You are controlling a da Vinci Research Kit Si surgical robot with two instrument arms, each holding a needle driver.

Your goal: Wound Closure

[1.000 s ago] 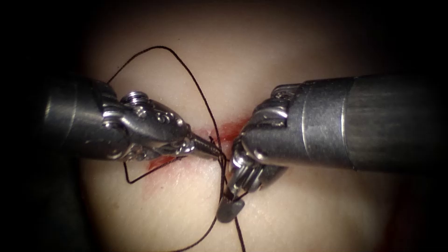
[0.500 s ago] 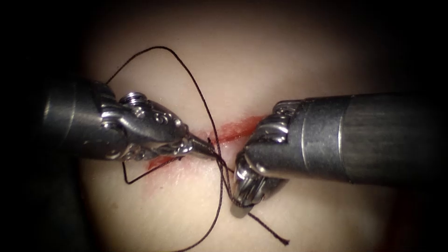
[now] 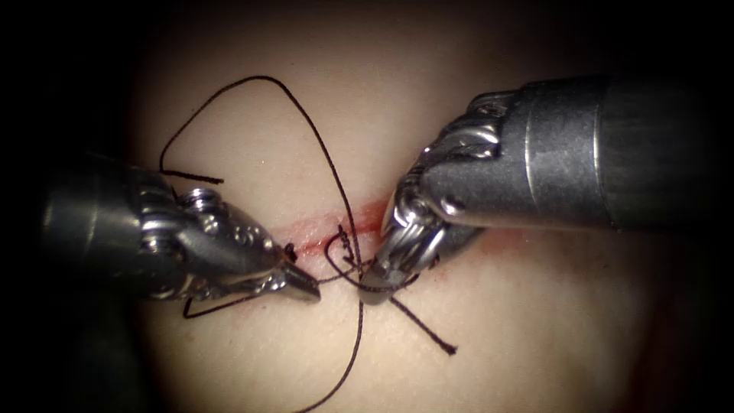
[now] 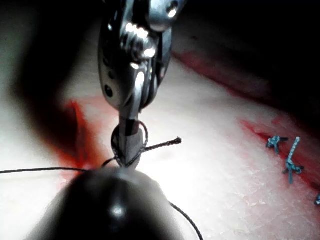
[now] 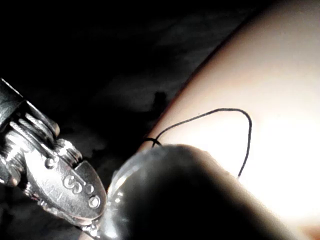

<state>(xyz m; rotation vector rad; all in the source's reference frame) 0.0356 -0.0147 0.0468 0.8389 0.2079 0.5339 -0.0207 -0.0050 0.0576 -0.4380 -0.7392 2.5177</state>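
Right gripper [image 3: 372,289] is clamped on the thread [image 3: 321,149] just below the cut [image 3: 321,232], a small loop wrapped round its tip. Left gripper [image 3: 307,289] sits closed left of it, pinching a strand. Thread arcs over the tissue [image 3: 535,329]. A letter "S" is legible on a gripper.

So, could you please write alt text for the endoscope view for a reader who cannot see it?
Two needle drivers meet over a red cut in pale tissue: the left tool and the right tool each grip dark thread, which loops above the cut and trails below it.
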